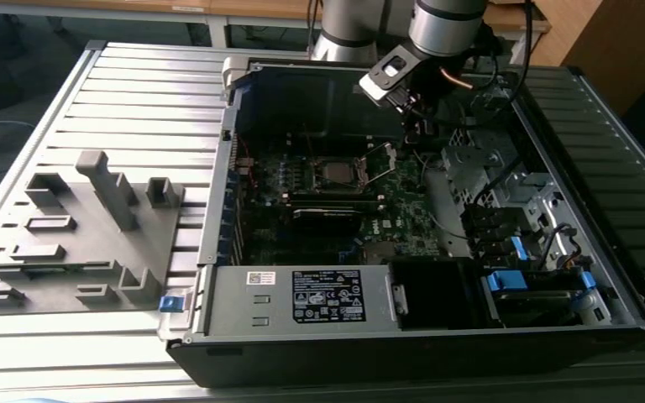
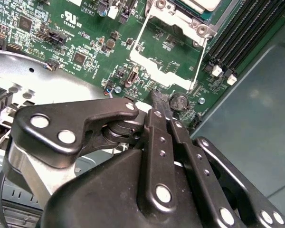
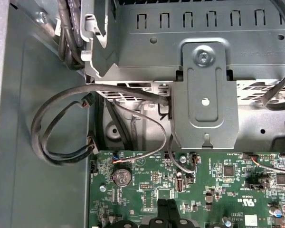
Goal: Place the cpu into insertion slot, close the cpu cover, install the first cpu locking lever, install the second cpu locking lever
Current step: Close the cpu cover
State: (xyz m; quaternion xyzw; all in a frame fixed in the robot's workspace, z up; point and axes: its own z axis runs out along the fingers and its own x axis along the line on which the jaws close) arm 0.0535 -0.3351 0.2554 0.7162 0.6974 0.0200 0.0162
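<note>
While hand (image 2: 154, 96) sits pinched shut, empty, by open cover (image 2: 156, 75), slight drift could scrape board (image 2: 88, 35) parts.

robotics lab, slatted aluminium bench (image 1: 132, 92), open computer case (image 1: 412, 357)

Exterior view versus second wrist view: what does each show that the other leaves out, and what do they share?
Exterior view: the whole computer case on the slatted table, with a grey fixture beside it. Second wrist view: a coin cell close to the tip of the end effector. Shared: the green motherboard and the cpu cover, lying open.
</note>
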